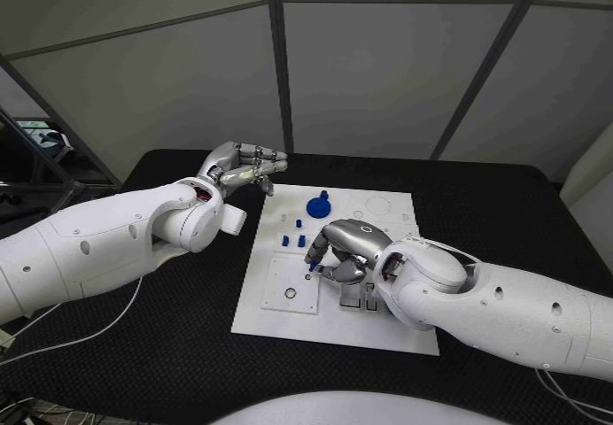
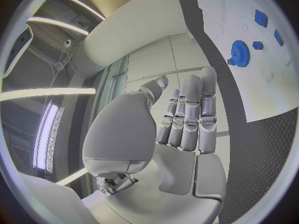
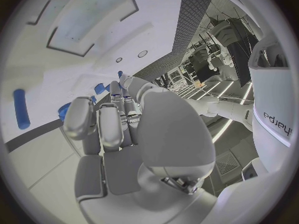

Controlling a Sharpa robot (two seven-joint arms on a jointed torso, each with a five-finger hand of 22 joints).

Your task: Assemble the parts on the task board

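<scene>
The white task board (image 1: 390, 323) lies in the middle of the black table. On its far part stand a blue gear (image 1: 320, 205) and a few small blue parts (image 1: 291, 237); the left wrist view shows the gear (image 2: 239, 51) too. My right hand (image 1: 345, 252) hovers low over the board's middle and pinches a small blue peg (image 1: 311, 262) at its fingertips, just above a square inset plate (image 1: 291, 283). In the right wrist view the peg (image 3: 120, 74) shows at the fingertips. My left hand (image 1: 243, 166) hangs raised beyond the board's far left corner, fingers straight and holding nothing.
Grey slotted pieces (image 1: 361, 297) sit on the board just below my right hand. A loose blue pin (image 3: 22, 115) lies on the board (image 3: 62, 69) in the right wrist view. Grey panel walls close the table's far side.
</scene>
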